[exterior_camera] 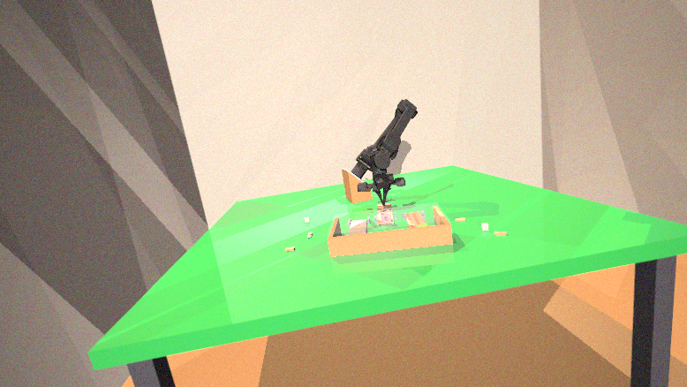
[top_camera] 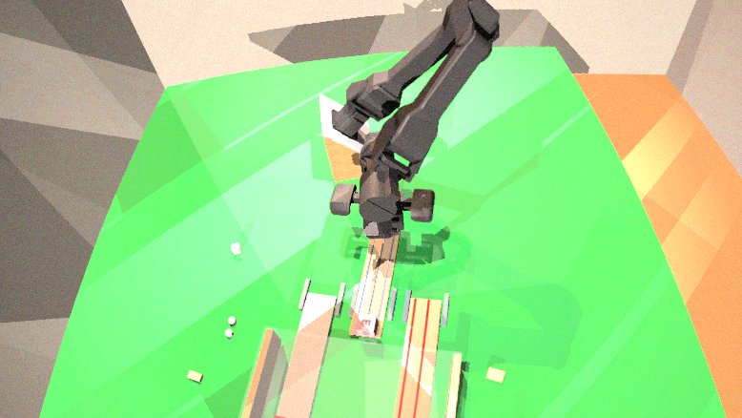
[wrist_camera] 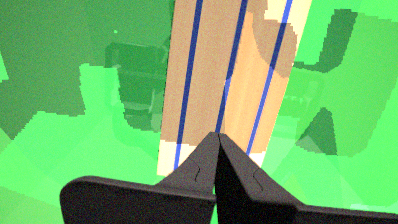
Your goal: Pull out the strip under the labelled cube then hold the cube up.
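Note:
The blue-striped tan strip [top_camera: 376, 290] [wrist_camera: 225, 75] [exterior_camera: 384, 214] lies in the middle lane and reaches from the edge of the tray toward the arm. The labelled cube [top_camera: 364, 324] rests on the strip's far end, just outside the tray. My gripper [wrist_camera: 215, 140] [top_camera: 381, 236] [exterior_camera: 382, 204] is shut, with nothing between the fingers. Its joined tips point down onto the strip's near end, by the white edge band. The tips themselves are hidden under the wrist in the top view.
A red-striped strip [top_camera: 422, 332] lies in the right lane and a plain pale strip [top_camera: 311, 343] in the left. Small grey guide posts [top_camera: 304, 293] flank the lanes. The wooden tray [exterior_camera: 388, 242] holds them. An orange wedge [top_camera: 340, 157] stands behind the arm. Small loose blocks [top_camera: 494, 374] and balls [top_camera: 231, 320] lie around.

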Robot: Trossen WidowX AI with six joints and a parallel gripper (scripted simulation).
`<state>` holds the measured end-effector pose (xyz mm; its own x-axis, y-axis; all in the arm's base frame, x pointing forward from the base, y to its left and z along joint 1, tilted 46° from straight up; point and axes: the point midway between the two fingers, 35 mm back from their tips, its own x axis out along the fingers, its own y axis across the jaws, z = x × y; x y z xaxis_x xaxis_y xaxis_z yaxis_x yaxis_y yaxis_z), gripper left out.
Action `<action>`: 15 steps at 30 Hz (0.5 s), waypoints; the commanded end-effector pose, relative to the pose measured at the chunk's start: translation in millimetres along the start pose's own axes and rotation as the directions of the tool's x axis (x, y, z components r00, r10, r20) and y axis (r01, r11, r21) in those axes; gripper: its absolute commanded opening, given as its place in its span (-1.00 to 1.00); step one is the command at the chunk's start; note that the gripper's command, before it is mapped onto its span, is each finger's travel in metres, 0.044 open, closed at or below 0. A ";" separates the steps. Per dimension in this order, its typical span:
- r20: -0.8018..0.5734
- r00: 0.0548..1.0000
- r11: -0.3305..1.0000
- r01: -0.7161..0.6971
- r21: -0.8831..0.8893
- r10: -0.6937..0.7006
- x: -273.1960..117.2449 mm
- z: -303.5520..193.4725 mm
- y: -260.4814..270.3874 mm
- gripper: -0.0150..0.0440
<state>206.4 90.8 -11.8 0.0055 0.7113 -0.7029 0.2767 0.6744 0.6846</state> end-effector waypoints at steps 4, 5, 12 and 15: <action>-0.028 1.000 1.000 0.001 0.010 -0.001 4.3 -8.8 -0.7 -0.49; -0.028 1.000 1.000 0.001 0.010 -0.001 4.3 -8.8 -0.7 -0.49; -0.027 1.000 1.000 0.003 0.009 -0.003 -42.0 2.5 -0.2 -0.49; -0.027 1.000 1.000 0.003 0.009 -0.003 -42.0 2.5 -0.2 -0.49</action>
<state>209.3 65.2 12.3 -0.0154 0.7162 -0.6978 0.2882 0.6714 0.6827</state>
